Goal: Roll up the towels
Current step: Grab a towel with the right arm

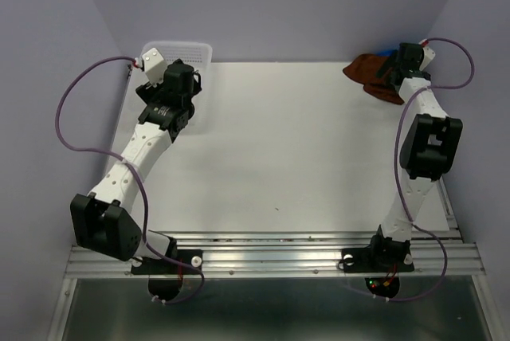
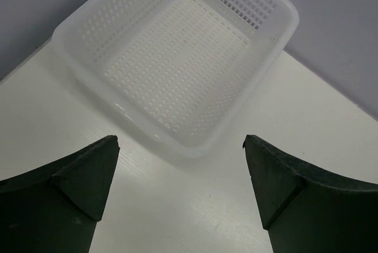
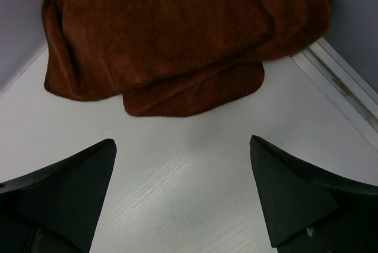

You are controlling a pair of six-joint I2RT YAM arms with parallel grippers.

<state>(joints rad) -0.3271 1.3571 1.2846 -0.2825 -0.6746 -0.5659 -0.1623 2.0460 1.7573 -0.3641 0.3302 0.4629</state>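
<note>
Right wrist view: the right gripper (image 3: 183, 146) hangs with its two dark fingers spread wide and nothing between them, over bare white tabletop (image 3: 177, 188) just short of the rust-brown soft cloth towel (image 3: 159, 34). That towel lies crumpled and folded over itself in the table's far right corner, pressed against the purple walls, with a metal edge rail (image 3: 336, 75) close on its right. Only a sliver of the bright royal blue towel (image 1: 389, 51) shows behind it in the top view, apparently trapped underneath.

Left wrist view: the left gripper (image 2: 181, 143) is equally wide apart and empty, facing the white perforated plastic basket (image 2: 82, 46) at the far left corner, well apart from both towels.

Neither towel is spread flat, so rolling looks not yet begun. The likely trouble is a pinch that catches several folded layers, or drags the blue cloth along. Reaching deep into the corner could also knock fingers against wall or rail.
</note>
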